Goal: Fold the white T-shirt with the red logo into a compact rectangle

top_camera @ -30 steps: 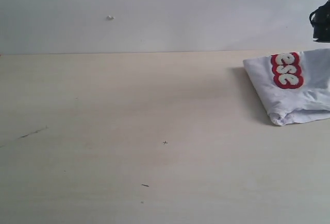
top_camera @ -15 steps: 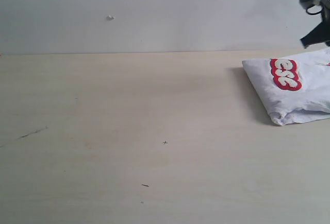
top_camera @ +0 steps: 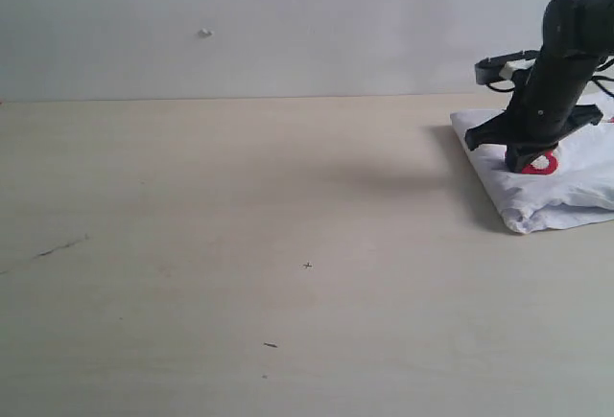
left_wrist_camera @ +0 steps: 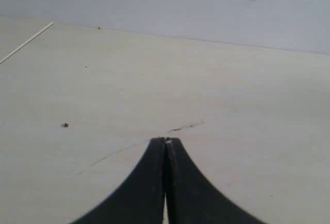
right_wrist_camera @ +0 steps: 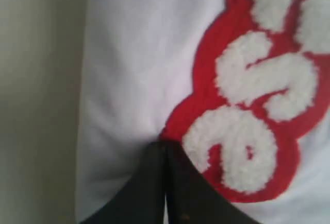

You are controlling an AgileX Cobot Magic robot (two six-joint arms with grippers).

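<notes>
**Right gripper bears down on the folded shirt at the table's far right**

Nearest the exterior camera lies the pale, wood-grained tabletop (top_camera: 240,273), bare but for a few small dark scuffs. The black left gripper (left_wrist_camera: 166,141) hangs over such a bare stretch, its jaws pressed together on nothing. It is probably parked there to keep out of the way.

Farther back, at the right edge of the exterior view and partly cut off by it, sits the white cotton T-shirt (top_camera: 576,192). It is already gathered into a thick, layered bundle with a rolled near edge.

The black right gripper (right_wrist_camera: 166,145) stands on top of it. Its jaws are closed against each other, and the tips touch the cloth just beside the fuzzy red-and-white logo (right_wrist_camera: 247,110). This looks like going for a grip on the cloth rather than flattening the fold. The task seems far from done.

Behind everything rises a plain grey-white wall (top_camera: 288,24).
</notes>
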